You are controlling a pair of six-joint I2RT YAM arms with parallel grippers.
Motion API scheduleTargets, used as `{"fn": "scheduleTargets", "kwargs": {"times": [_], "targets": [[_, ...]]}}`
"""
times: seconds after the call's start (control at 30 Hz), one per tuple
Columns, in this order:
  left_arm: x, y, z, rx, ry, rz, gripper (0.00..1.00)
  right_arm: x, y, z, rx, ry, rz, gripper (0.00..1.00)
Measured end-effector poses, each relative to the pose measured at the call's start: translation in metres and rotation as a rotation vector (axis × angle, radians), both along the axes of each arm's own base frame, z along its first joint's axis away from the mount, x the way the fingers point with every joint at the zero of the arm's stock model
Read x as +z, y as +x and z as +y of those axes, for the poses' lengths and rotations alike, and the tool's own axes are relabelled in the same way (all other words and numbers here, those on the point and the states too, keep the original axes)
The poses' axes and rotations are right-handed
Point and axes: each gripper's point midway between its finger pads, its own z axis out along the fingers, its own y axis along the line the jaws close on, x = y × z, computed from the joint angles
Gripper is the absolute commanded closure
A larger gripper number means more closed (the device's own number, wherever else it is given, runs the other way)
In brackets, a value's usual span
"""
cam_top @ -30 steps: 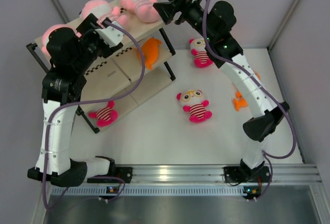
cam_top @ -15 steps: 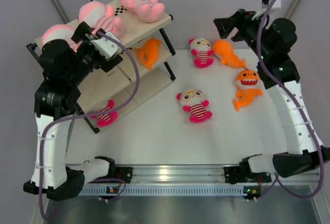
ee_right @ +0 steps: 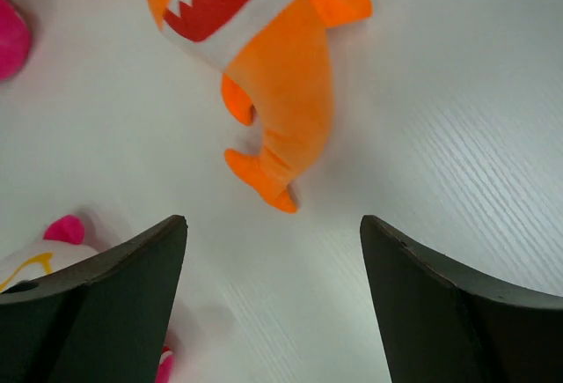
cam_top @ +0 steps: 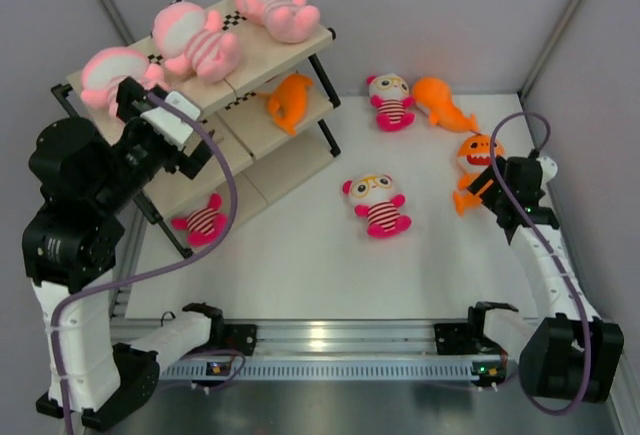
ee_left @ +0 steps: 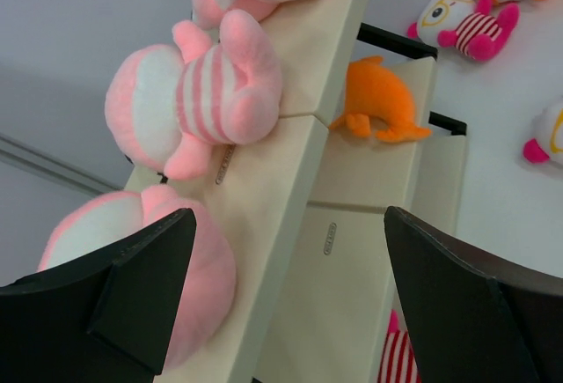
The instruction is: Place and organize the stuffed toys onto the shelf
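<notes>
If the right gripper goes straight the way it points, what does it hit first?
Likely the tail of the orange shark, on the white table ahead of the right gripper; depth is unclear.

Orange shark (ee_right: 283,79) beyond parted tool (ee_right: 273,222)

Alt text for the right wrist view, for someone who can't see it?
An orange shark toy with a toothy red mouth lies on the white table beyond the open right gripper, whose dark fingers frame the bottom corners. A pink-and-cream doll peeks in at lower left.
</notes>
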Motion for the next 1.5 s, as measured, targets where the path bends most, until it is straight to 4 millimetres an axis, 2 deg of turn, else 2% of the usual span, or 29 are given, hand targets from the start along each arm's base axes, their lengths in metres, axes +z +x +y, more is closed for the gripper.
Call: {"fn": "scheduleTargets", "kwargs": {"times": [0.07, 0.17, 0.23, 0.33, 0.47, 0.57, 0.63, 0.67, 0.77, 0.83, 0.87, 0.9, 1.0, 1.07, 1.17, 1.23, 1.27, 1.33, 1.37, 1.4, 1.43, 1.5], "targets": [[-0.007, -0.021, 0.003, -0.006, -0.01, 0.029, 0.06, -0.019, -0.004, -0.003, -0.029, 0.027, 0.035, 0.2], [-0.029, -0.05, 0.01, 0.0, -0.01, 0.077, 0.06, -0.038, 0.004, -0.007, -0.058, 0.056, 0.061, 0.23], [-0.056, -0.072, 0.018, 0.016, -0.004, 0.129, 0.06, -0.049, 0.011, -0.009, -0.073, 0.069, 0.076, 0.24], [-0.1, -0.096, 0.028, 0.049, 0.014, 0.225, 0.05, -0.064, 0.019, -0.01, -0.088, 0.089, 0.098, 0.26], [-0.165, -0.11, 0.04, 0.095, 0.055, 0.357, 0.05, -0.08, 0.03, -0.01, -0.1, 0.115, 0.108, 0.28], [-0.209, -0.115, 0.05, 0.149, 0.096, 0.463, 0.04, -0.104, 0.033, -0.009, -0.113, 0.134, 0.16, 0.3], [-0.232, -0.115, 0.056, 0.187, 0.116, 0.523, 0.04, -0.12, 0.031, -0.009, -0.121, 0.141, 0.202, 0.41], [-0.241, -0.115, 0.058, 0.2, 0.123, 0.548, 0.04, -0.117, 0.037, -0.01, -0.127, 0.138, 0.186, 0.57], [-0.264, -0.115, 0.063, 0.233, 0.131, 0.606, 0.03, -0.114, 0.043, -0.013, -0.138, 0.135, 0.164, 0.84], [-0.274, -0.116, 0.065, 0.253, 0.131, 0.628, 0.03, -0.113, 0.042, -0.015, -0.15, 0.129, 0.164, 0.92], [-0.281, -0.118, 0.067, 0.262, 0.131, 0.641, 0.03, -0.111, 0.041, -0.016, -0.153, 0.12, 0.163, 1.0], [-0.286, -0.119, 0.068, 0.268, 0.132, 0.651, 0.03, -0.107, 0.04, -0.018, -0.156, 0.109, 0.16, 1.0], [-0.301, -0.122, 0.072, 0.295, 0.132, 0.684, 0.03, -0.082, 0.035, -0.024, -0.151, 0.062, 0.131, 1.0], [-0.31, -0.124, 0.074, 0.313, 0.129, 0.701, 0.03, -0.048, 0.035, -0.026, -0.129, 0.02, 0.081, 1.0], [-0.322, -0.127, 0.076, 0.332, 0.125, 0.722, 0.02, 0.026, 0.041, -0.026, -0.089, -0.054, -0.055, 1.0], [-0.329, -0.128, 0.077, 0.341, 0.123, 0.74, 0.02, 0.087, 0.042, -0.019, -0.054, -0.111, -0.173, 1.0], [-0.332, -0.128, 0.078, 0.346, 0.121, 0.748, 0.02, 0.113, 0.041, -0.011, -0.027, -0.131, -0.224, 1.0], [-0.336, -0.129, 0.079, 0.355, 0.117, 0.761, 0.02, 0.16, 0.035, 0.023, 0.075, -0.159, -0.322, 1.0], [-0.338, -0.129, 0.079, 0.358, 0.113, 0.763, 0.01, 0.175, 0.031, 0.041, 0.131, -0.16, -0.349, 1.0], [-0.339, -0.13, 0.079, 0.362, 0.11, 0.766, 0.01, 0.192, 0.025, 0.07, 0.225, -0.155, -0.38, 1.0], [-0.34, -0.13, 0.079, 0.364, 0.108, 0.766, 0.01, 0.201, 0.021, 0.085, 0.273, -0.151, -0.392, 1.0], [-0.341, -0.131, 0.079, 0.368, 0.1, 0.764, 0.01, 0.215, 0.011, 0.128, 0.408, -0.138, -0.402, 1.0]]}}
